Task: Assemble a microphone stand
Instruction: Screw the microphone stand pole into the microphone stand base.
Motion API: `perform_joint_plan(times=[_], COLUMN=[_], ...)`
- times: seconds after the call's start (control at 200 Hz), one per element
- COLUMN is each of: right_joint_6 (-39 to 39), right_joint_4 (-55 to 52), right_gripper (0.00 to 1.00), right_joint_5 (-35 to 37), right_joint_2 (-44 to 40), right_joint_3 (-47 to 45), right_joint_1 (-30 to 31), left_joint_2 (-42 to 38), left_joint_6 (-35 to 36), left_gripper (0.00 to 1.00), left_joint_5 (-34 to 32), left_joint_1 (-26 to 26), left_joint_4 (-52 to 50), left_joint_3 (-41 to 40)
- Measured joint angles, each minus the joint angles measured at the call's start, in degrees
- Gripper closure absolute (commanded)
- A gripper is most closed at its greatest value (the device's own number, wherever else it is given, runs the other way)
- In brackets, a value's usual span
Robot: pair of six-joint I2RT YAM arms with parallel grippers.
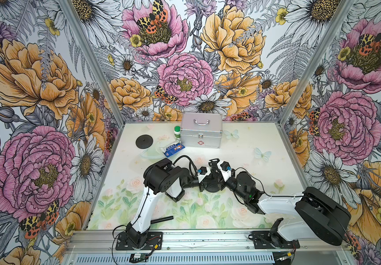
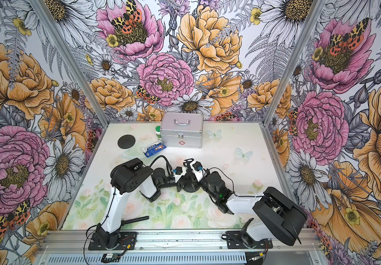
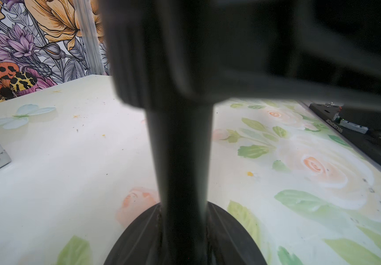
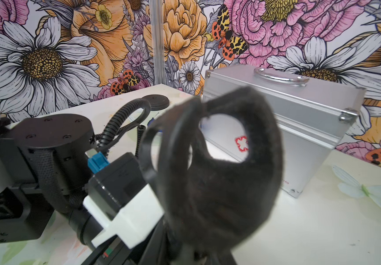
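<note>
The microphone stand stands mid-table in both top views: a round black base [image 1: 212, 188] [image 2: 190, 188] with an upright pole, topped by a black clip [image 1: 213, 163] [image 2: 188, 163]. My left gripper [image 1: 204, 181] comes in from the left and is shut on the pole. In the left wrist view the pole [image 3: 180, 160] rises from the base [image 3: 139, 241] right in front of the lens. My right gripper [image 1: 218, 179] comes from the right and is shut at the foot of the clip. The clip [image 4: 219, 172] fills the right wrist view and hides the jaws.
A silver case [image 1: 201, 133] stands at the back, with a green-capped bottle [image 1: 177, 133] and a blue packet [image 1: 173, 149] to its left. A second black disc [image 1: 144, 141] lies at the back left. A black rod [image 1: 162, 219] lies near the front edge by the left arm.
</note>
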Motion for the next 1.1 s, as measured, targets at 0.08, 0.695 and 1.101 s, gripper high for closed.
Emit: perform_joint_plan(times=[0.08,0.695,1.101], right_joint_6=[-0.68,-27.36,-36.35], right_joint_4=[0.09,-36.44,-50.99], right_gripper=[0.79,0.56,0.74], right_joint_5=[-1.11,-54.31,-67.47], right_joint_2=[0.02,-0.68,10.05], right_joint_3=[0.0,16.26,27.69], right_joint_1=[-0.37,-23.32,-24.0], left_joint_2=[0.0,0.0,0.0], left_joint_6=[0.04,0.31,0.46], left_gripper=[0.69,0.69,0.69], left_joint_5=[0.0,0.02,0.04], left_joint_1=[0.0,-0.04,-0.07], left_joint_4=[0.0,0.0,0.0], left_joint_3=[0.0,0.0,0.0])
